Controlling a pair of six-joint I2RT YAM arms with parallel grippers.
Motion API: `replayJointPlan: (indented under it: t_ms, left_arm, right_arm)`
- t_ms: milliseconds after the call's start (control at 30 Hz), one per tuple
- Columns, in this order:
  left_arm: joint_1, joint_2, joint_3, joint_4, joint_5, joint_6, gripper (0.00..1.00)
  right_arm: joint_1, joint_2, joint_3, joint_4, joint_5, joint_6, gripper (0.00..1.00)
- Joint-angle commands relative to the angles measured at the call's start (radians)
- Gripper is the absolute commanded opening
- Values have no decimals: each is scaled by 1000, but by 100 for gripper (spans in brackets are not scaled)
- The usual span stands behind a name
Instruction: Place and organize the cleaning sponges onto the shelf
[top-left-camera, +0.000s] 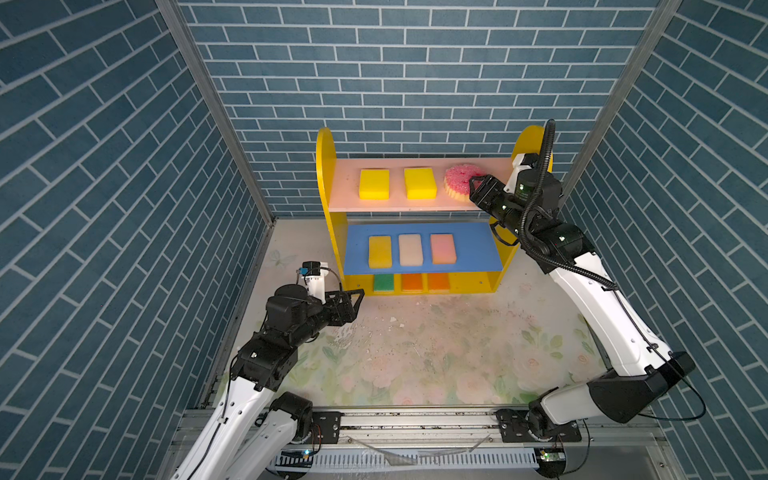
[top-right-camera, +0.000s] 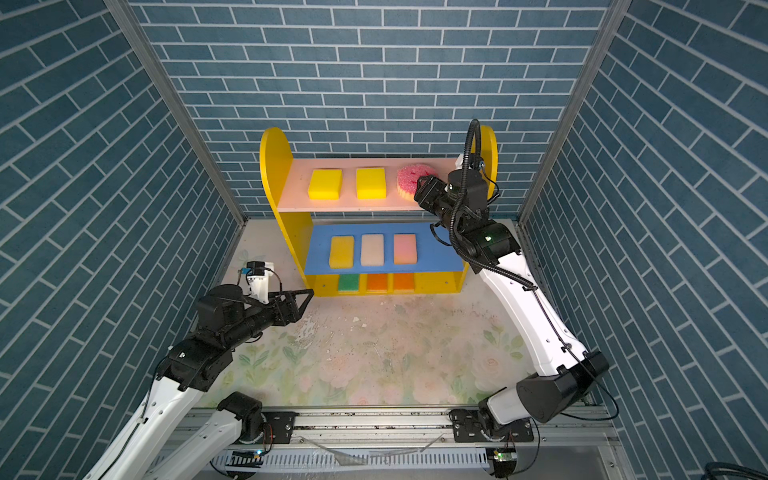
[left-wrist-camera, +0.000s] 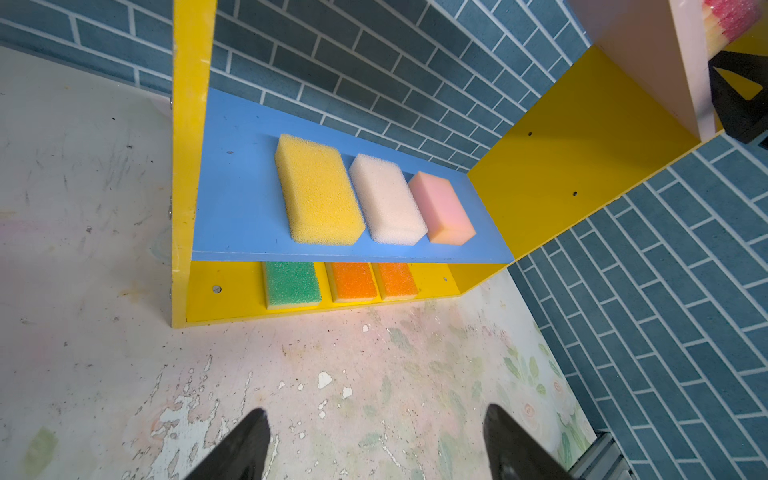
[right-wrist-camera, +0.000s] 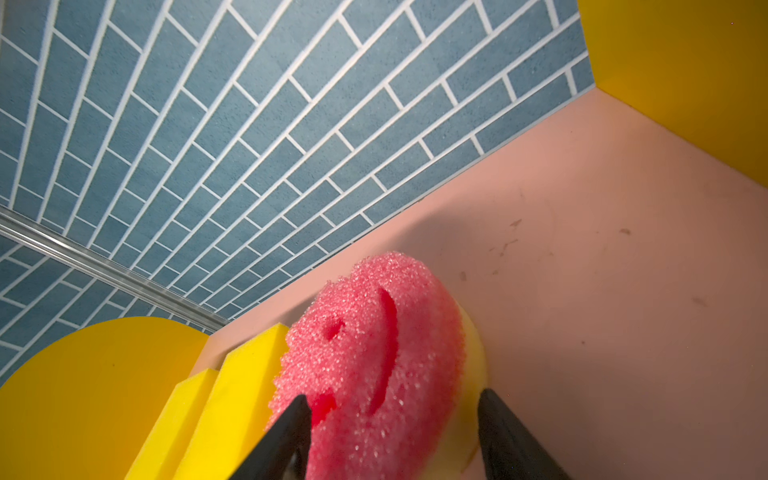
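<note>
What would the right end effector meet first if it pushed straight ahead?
The round pink smiley sponge: it sits between the right end effector's jaws on the pink top board; contact unclear.

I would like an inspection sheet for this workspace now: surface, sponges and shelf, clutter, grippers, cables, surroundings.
Surface: floral tabletop, worn, paint flaking.
Job's things: shelf, three on each level.
Pink board: two yellow sponges, round pink sponge.
Blue board: coarse yellow sponge, cream sponge, pink sponge.
Base: green sponge, two orange sponges.
Clutter: white flakes.
Grippers: left gripper open, empty, over tabletop; right gripper straddles round pink sponge, grip cannot be told.
Cables: black conduit along right arm; thin wire by left gripper.
Surroundings: blue brick-pattern walls; metal rail in front.
</note>
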Motion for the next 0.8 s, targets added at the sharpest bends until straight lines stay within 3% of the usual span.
replayJointPlan:
  t_ms: [0, 133, 267, 767]
  left_arm:
    - [4, -4, 23, -20, -4, 21, 82]
    - [4, -8, 30, -25, -7, 23, 82]
    - [6, -20, 31, -26, -6, 16, 82]
    - [4, -83, 43, -91, -43, 45, 83]
  right_arm:
    - [4, 4, -12, -70, 21, -17, 61]
    - [5, 0, -22, -70, 41, -20, 58]
    - [4, -7, -23, -71, 78, -43, 48]
    - [4, 29, 69, -117, 139, -90, 39]
